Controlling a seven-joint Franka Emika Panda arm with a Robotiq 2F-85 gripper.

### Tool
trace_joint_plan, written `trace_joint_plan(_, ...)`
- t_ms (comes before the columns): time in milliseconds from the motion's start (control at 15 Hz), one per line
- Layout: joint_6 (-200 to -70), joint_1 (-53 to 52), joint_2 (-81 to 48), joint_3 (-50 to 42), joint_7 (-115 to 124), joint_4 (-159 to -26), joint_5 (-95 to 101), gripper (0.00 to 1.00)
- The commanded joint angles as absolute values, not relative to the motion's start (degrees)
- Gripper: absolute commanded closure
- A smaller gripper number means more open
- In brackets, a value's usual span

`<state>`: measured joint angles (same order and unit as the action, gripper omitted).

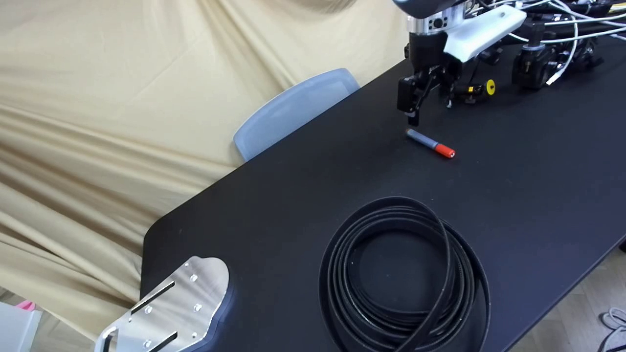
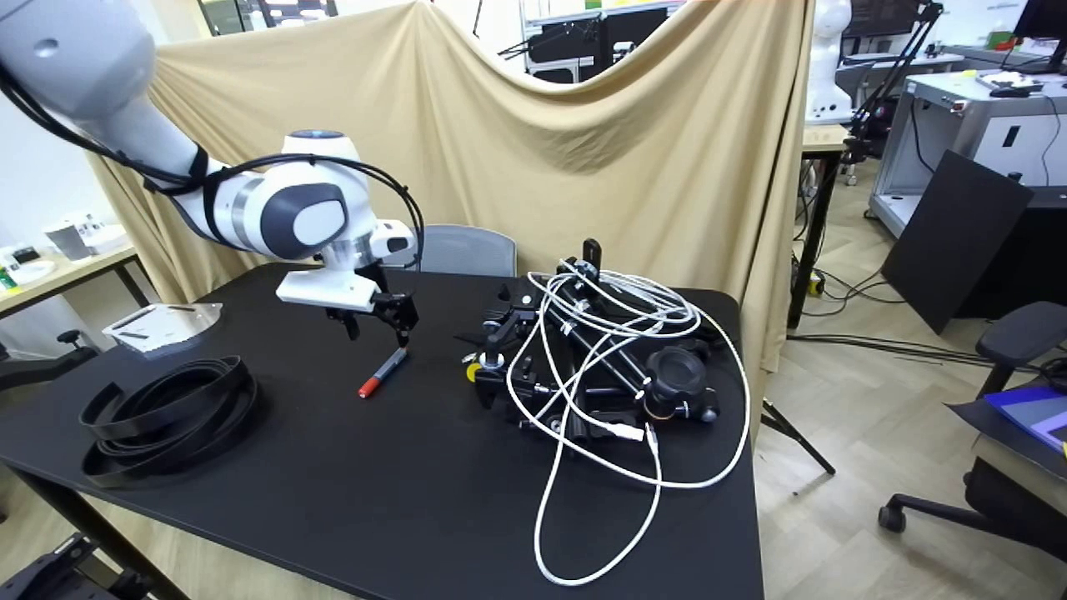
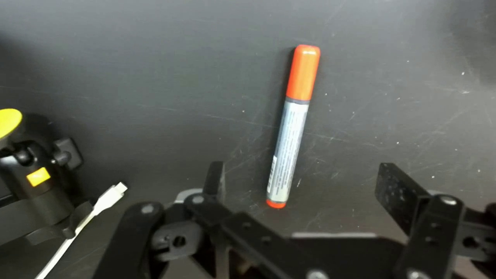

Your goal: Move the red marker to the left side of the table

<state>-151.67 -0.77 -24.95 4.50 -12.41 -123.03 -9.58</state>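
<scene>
The red marker lies flat on the black table, with a blue-grey barrel and a red cap. It also shows in an exterior view and in the wrist view. My gripper is open and empty, fingers wide apart. In the wrist view the barrel end of the marker lies between the fingertips in the picture, nearer the left one, and the cap points away. In both exterior views the gripper hangs above the table near the barrel end, apart from the marker.
A coiled black cable and a silver metal plate lie on the table. Black tripod gear with white cables stands near the gripper. A pale blue chair back stands at the table edge by the curtain.
</scene>
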Motion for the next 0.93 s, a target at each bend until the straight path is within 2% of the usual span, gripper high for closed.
trace_joint_plan(0,-149.1,-0.6,-30.6,5.2,-10.9,-116.6,-7.5,0.0)
trace_joint_plan(67,-148.8,-0.8,-31.4,5.1,-10.5,-115.8,-6.9,0.0)
trace_joint_plan(133,-148.6,-1.0,-32.2,5.0,-10.3,-115.0,-6.6,0.25)
trace_joint_plan(200,-148.4,-1.1,-32.8,4.8,-9.9,-114.3,-6.1,0.26)
trace_joint_plan(267,-147.9,-1.1,-33.3,4.7,-9.7,-113.7,-5.8,0.32)
trace_joint_plan(867,-144.1,-0.9,-36.6,4.7,-9.3,-110.4,-5.5,0.95)
